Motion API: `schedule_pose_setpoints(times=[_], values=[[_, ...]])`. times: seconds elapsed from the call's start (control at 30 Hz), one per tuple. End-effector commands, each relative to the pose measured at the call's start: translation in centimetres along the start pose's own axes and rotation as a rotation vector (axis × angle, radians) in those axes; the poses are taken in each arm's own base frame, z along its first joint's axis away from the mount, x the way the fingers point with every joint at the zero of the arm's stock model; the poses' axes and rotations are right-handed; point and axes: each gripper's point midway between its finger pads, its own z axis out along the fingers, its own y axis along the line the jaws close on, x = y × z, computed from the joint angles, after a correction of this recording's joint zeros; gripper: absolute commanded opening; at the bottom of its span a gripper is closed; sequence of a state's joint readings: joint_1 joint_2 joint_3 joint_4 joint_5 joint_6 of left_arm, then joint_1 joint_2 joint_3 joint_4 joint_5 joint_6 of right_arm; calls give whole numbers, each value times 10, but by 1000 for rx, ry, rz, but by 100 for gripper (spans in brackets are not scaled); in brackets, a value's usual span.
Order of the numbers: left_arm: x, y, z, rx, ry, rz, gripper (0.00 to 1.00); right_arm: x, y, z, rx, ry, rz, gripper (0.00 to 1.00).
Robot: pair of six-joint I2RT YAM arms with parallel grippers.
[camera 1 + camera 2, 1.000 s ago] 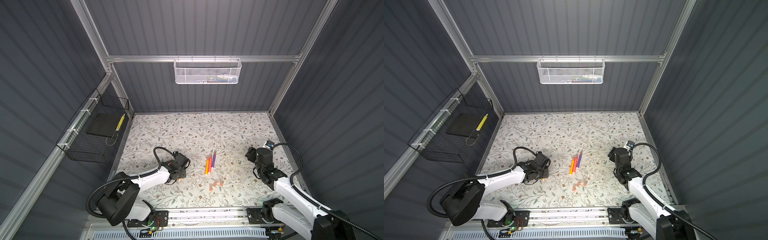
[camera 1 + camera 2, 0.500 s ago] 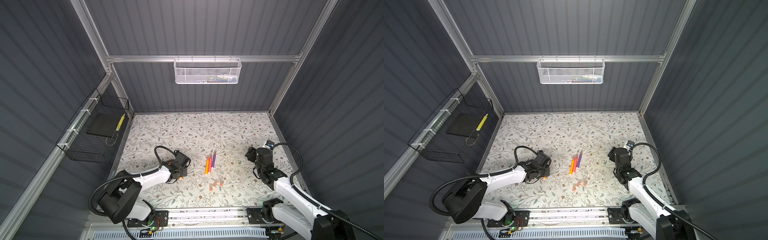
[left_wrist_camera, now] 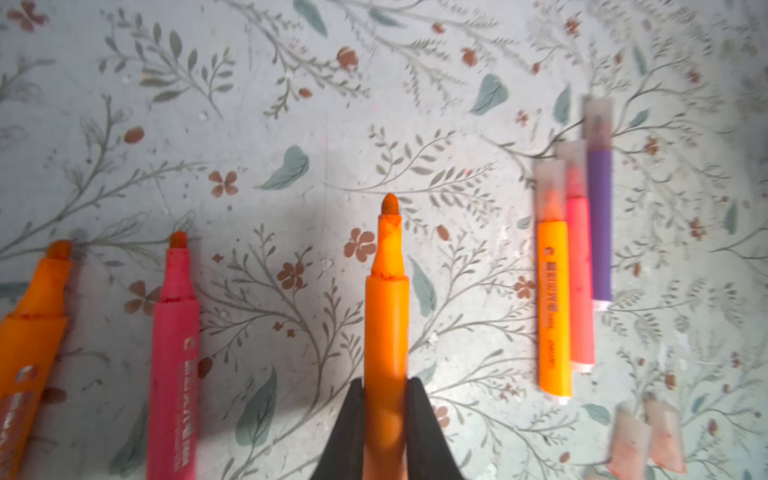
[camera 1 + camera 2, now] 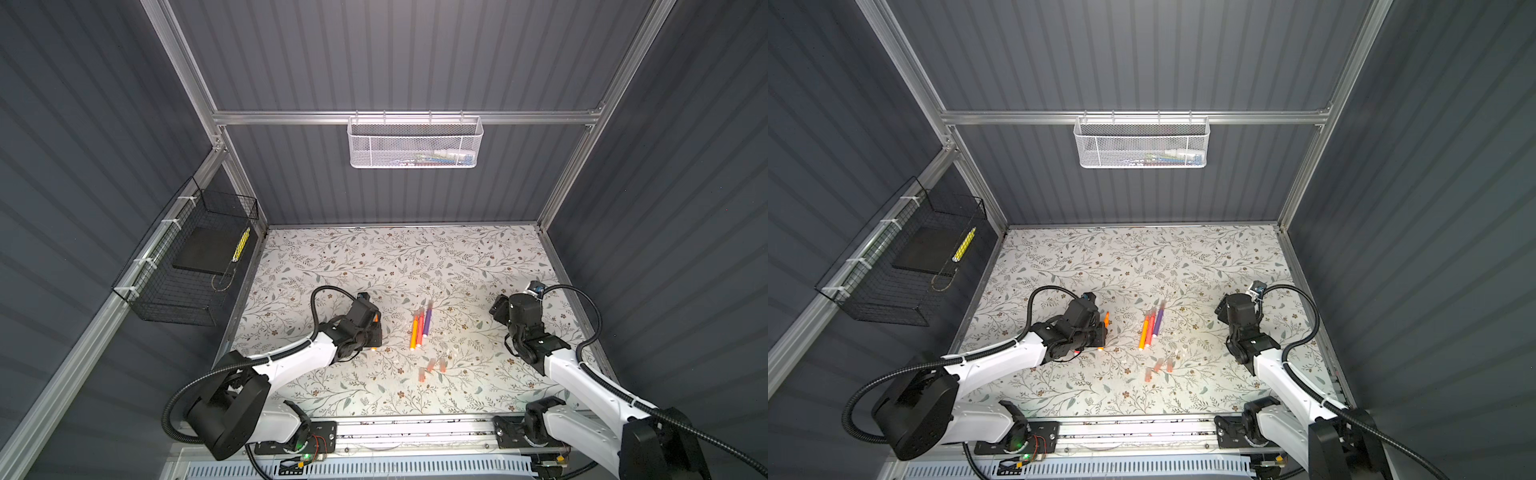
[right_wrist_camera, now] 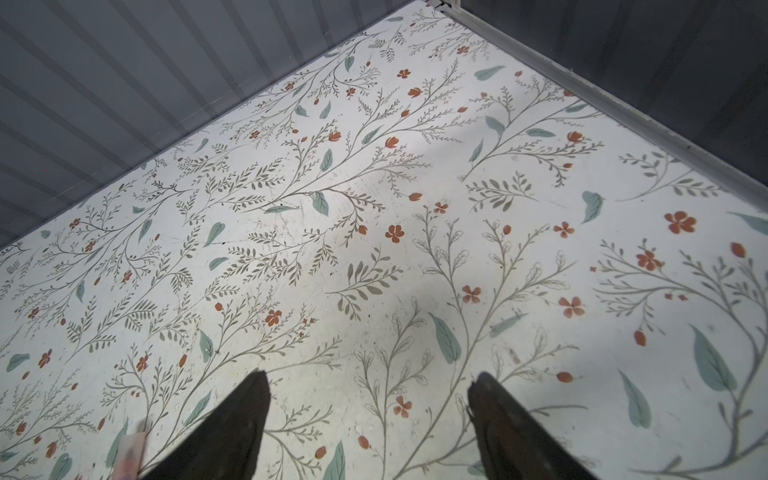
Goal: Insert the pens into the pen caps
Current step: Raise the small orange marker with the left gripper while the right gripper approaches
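Note:
My left gripper is shut on the barrel of an uncapped orange pen, whose tip points away from the jaws. Beside it, an uncapped pink-red pen and another uncapped orange pen lie on the table. Three capped pens, orange, pink and purple, lie side by side at mid-table. Loose pen caps sit just in front of them. In both top views the left gripper is low, left of the capped pens. My right gripper stands open over bare table at the right.
A white mesh basket hangs on the back wall. A black wire basket with a yellow stick hangs on the left wall. The loose caps lie well away from my right gripper.
The left jaws have closed onto the orange pen. The right arm has stayed where it was, jaws open.

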State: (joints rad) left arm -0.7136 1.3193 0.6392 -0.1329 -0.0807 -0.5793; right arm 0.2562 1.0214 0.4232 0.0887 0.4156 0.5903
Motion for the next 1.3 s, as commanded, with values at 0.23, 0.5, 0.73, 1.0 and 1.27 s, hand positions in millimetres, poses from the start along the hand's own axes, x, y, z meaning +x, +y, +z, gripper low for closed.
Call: schedule_pose_setpoints(times=[0.23,0.5,0.73,1.0,1.27], values=[[-8,-28,-32,199,-93,56,0,0,20,-4,-91,51,32,73],[-9,-59,-55,407,-156,91,0,37,154,-77,-640,202,106,74],[-1,-87,-59,530,-162,139,0,71,215,-131,-886,297,170,72],[4,-99,-54,579,-146,152,0,82,224,-147,-930,301,207,73],[8,-105,-48,607,-133,158,0,102,235,-139,-930,350,206,71]])
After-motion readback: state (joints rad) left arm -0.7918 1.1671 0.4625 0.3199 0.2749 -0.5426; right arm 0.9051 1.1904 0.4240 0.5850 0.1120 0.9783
